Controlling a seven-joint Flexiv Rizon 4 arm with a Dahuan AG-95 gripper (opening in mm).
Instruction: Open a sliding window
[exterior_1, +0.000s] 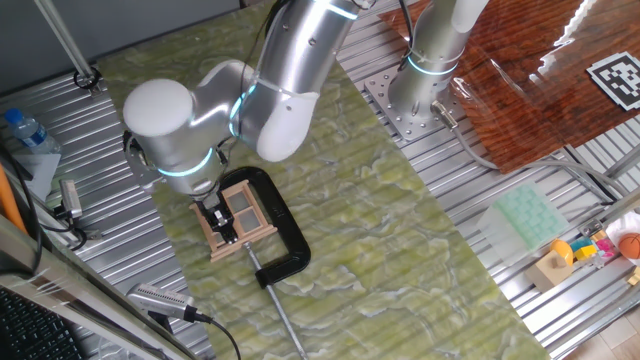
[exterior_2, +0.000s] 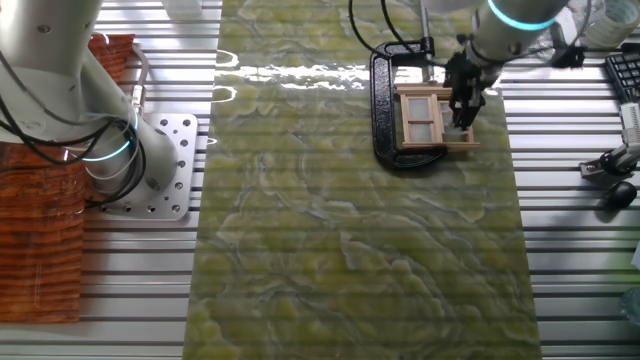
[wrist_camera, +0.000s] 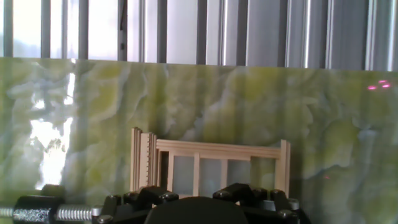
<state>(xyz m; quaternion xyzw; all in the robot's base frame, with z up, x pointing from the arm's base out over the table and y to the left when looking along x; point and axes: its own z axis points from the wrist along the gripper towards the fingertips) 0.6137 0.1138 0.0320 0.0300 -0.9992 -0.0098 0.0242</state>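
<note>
My fingers (exterior_1: 224, 226) sit low over the window (exterior_1: 238, 213), at its edge; whether they are spread or pinched on wood I cannot tell. The window lies flat on the green surface (exterior_2: 350, 230), held by a black clamp (exterior_1: 283, 243). If I push off-line, the sash may jam, or the frame may twist out of the clamp.

The gripper (exterior_1: 222, 222) covers part of the sliding window (exterior_1: 246, 212); its fingers' gap cannot be made out. The hand view's bottom edge crops the window.
</note>
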